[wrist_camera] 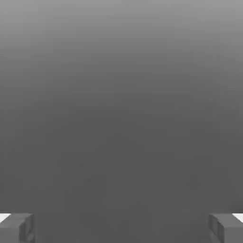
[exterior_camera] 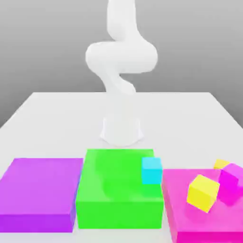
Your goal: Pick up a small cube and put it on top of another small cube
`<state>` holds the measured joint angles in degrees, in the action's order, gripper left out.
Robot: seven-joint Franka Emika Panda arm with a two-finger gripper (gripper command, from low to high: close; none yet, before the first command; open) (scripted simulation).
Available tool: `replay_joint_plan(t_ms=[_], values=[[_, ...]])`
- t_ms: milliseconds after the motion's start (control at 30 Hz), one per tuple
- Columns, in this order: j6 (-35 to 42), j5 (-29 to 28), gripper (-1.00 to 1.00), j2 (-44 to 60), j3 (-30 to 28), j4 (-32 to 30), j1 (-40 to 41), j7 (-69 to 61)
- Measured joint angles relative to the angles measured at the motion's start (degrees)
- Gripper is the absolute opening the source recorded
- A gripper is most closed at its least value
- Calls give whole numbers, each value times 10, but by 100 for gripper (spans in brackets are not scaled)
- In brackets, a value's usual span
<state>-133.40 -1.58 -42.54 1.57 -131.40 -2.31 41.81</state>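
Three flat square blocks in front, purple (exterior_camera: 40,192), green (exterior_camera: 118,190), magenta (exterior_camera: 201,218); four small cubes, one lemon-yellow (exterior_camera: 203,192), one magenta (exterior_camera: 231,182), one cyan (exterior_camera: 152,170), one golden-yellow small cube (exterior_camera: 220,164) behind the magenta block's far edge; white robot arm (exterior_camera: 121,71) behind; gripper (wrist_camera: 121,228) fully spread, empty

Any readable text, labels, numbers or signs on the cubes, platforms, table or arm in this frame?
None. The purple platform, green platform, pink platform, cyan cube, golden cube, lemon cube, magenta cube, table and white arm are all plain, unmarked surfaces.
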Motion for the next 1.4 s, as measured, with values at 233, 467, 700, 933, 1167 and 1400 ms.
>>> replay_joint_plan(t_ms=[233, 467, 700, 933, 1167, 1400], values=[[-54, -105, 0, 142, 68, -37, -51, -143], [-107, -182, 0, 284, 113, -79, -109, -306], [-175, -197, 0, 410, 157, -126, -185, -518], [-258, -105, 0, 498, 247, -203, -214, -810], [-318, -180, 0, 575, 195, -200, -255, -776], [-355, -235, -100, 627, 125, -189, -313, -734]])
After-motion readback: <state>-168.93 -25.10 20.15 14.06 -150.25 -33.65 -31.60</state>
